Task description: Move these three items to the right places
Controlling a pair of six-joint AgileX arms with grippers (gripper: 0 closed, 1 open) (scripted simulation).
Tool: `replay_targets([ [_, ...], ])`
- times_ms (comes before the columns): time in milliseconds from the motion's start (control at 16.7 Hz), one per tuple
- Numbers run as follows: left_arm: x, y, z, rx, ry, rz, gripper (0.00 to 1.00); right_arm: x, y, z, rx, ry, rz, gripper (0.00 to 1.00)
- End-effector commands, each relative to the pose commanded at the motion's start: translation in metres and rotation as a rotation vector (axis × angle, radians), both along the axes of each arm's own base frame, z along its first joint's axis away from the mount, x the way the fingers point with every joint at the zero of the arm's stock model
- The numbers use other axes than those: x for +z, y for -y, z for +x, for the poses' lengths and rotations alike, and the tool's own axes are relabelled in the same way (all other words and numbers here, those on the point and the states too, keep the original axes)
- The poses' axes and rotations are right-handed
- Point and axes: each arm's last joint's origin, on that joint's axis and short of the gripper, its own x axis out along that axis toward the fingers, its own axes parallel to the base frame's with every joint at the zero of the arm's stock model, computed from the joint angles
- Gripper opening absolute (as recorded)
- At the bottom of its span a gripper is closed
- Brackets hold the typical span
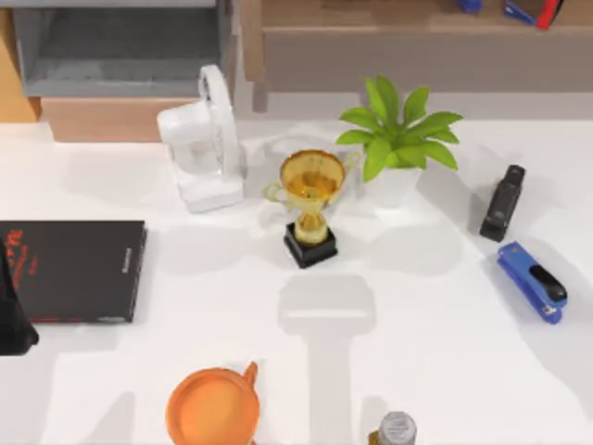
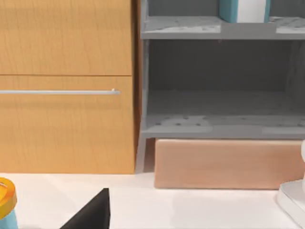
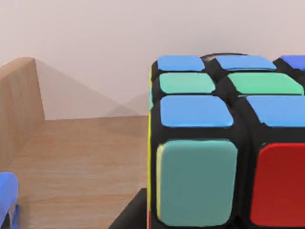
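The puzzle cube [image 3: 224,143] stands very close before the right wrist camera, over a wooden shelf [image 3: 86,157] with a pale wall behind it. Its squares are blue, green and red, with a thin yellow edge on one side. A dark part shows under the cube, but I cannot tell how far the right pincer is open or whether it holds the cube. The teal book [image 2: 243,9] with white pages stands upright on the upper level of a grey shelf unit [image 2: 219,126], beside a wooden cabinet [image 2: 66,86]. The left arm [image 1: 14,320] shows as a dark shape at the left edge of the desk [image 1: 435,315], partly over the thin black book [image 1: 74,269], and I cannot tell the state of the left pincer. On the desk a white fan [image 1: 204,148] stands near the back edge, with a gold trophy [image 1: 310,204] just beside it and a green plant [image 1: 398,139] in a white pot further right. Near the right edge lie a black stapler [image 1: 502,202] and a blue stapler [image 1: 531,281]. At the front edge are an orange cup [image 1: 213,408] and a small bottle [image 1: 396,430] with a grey cap.
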Motion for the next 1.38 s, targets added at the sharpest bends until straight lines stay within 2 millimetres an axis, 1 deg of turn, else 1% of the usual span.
replay_targets([
  [240,0.000,0.000,0.000,0.000,0.000,0.000,1.00,0.000,0.001,0.034,0.009,0.003,-0.007,0.00],
  [420,0.000,0.000,0.000,0.000,0.000,0.000,1.00,-0.010,0.002,0.052,0.015,-0.027,-0.036,0.00],
  [540,0.000,0.000,0.000,0.000,0.000,0.000,1.00,-0.015,0.002,0.056,0.018,-0.044,-0.048,0.00],
  [720,0.000,0.000,0.000,0.000,0.000,0.000,1.00,-0.015,0.002,0.056,0.018,-0.044,-0.048,0.00],
  [1380,0.000,0.000,0.000,0.000,0.000,0.000,1.00,-0.015,0.002,0.056,0.018,-0.044,-0.048,0.83],
])
